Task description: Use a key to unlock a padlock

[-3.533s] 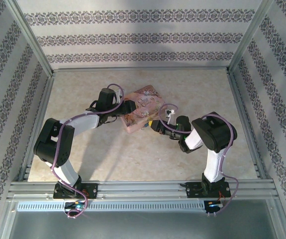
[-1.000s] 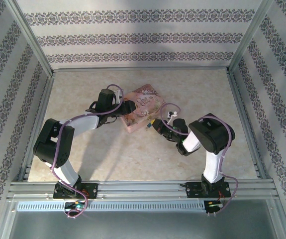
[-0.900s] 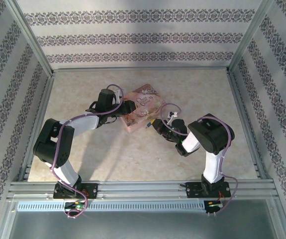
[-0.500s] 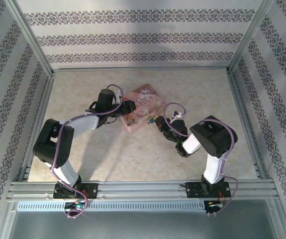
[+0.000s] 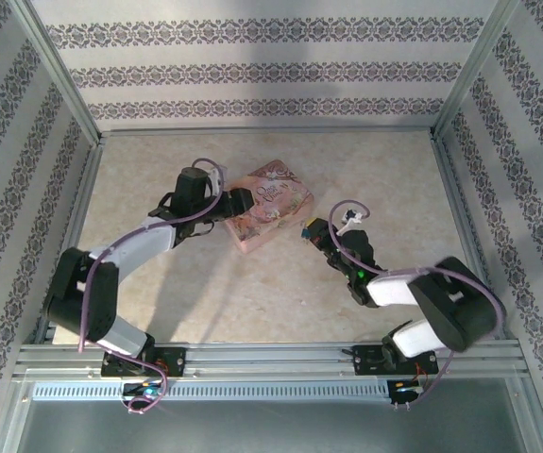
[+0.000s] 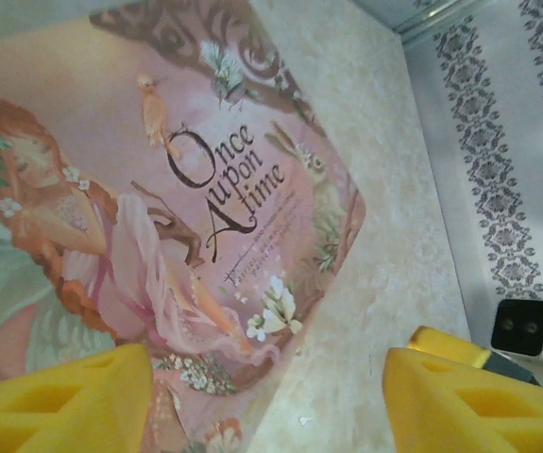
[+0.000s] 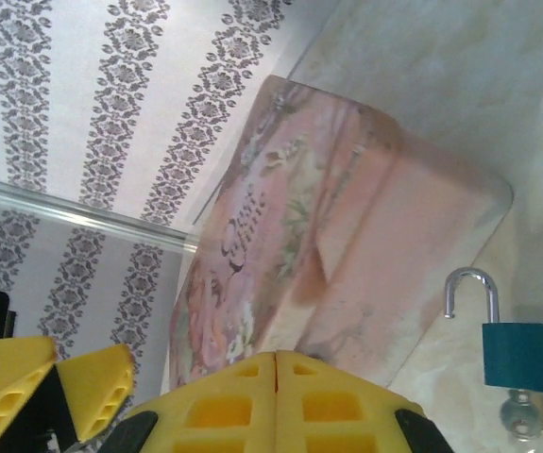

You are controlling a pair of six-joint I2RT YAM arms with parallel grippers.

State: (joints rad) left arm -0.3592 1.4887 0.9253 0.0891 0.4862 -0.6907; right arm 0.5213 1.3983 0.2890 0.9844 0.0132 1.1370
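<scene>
The padlock (image 7: 521, 356) has a small blue body and lies on the table beside the pink tin's near corner. Its silver shackle (image 7: 468, 288) stands up with one leg free of the body. The key (image 7: 517, 415) sticks out of the lock's bottom end. My right gripper (image 7: 277, 360) is shut with nothing between its yellow fingers. It sits a little short of the tin and right of the padlock, and from above it (image 5: 305, 229) is just right of the tin. My left gripper (image 6: 271, 406) is open over the tin's edge, touching nothing.
The flat pink illustrated tin (image 5: 271, 203) reading "Once upon a time" lies mid-table between the two grippers. Metal frame rails (image 5: 460, 198) and patterned walls close in the table on three sides. Bare marbled tabletop (image 5: 252, 293) stretches in front of the tin.
My left gripper's jaws have spread wider and the left arm has risen a little. The right arm has swung up and right, drawing its shut gripper away from the tin's corner.
</scene>
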